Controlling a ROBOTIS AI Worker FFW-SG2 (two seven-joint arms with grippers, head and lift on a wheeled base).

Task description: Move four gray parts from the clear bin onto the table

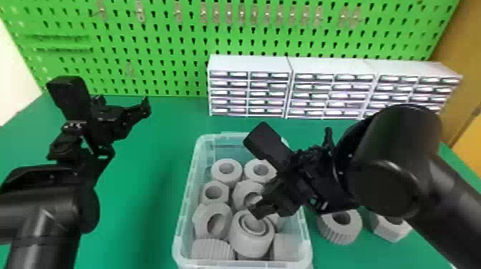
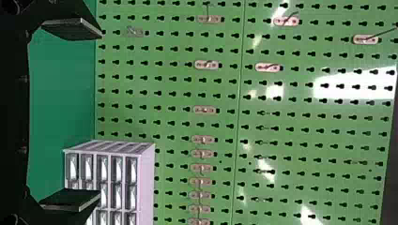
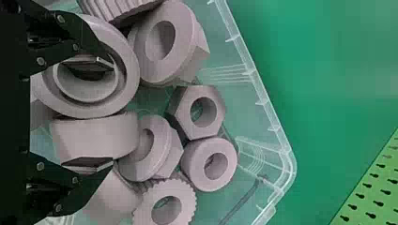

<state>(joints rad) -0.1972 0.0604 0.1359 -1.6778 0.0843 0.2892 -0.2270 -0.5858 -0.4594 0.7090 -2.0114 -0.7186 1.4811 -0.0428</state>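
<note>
My right gripper (image 1: 270, 207) is over the right side of the clear bin (image 1: 181, 218), which holds several gray parts. In the right wrist view, the right gripper (image 3: 96, 113) stands open, one finger over the hollow of a large double-ringed part (image 3: 127, 77) and the other over a smooth round part (image 3: 94, 136). Whether either finger touches them, I cannot tell. Outside the bin, to its right, a ribbed gray part (image 1: 343, 230) and a hexagonal one (image 1: 390, 231) rest on the table. My left gripper (image 1: 123, 116) is parked at the left; its wrist view shows this gripper (image 2: 82, 115) open.
White drawer cabinets (image 1: 248, 64) line the back of the green table (image 1: 143, 200), before a green pegboard (image 1: 161, 46). The right forearm extends above the table area where the two loose parts lie. The bin's walls stand around the crowded parts.
</note>
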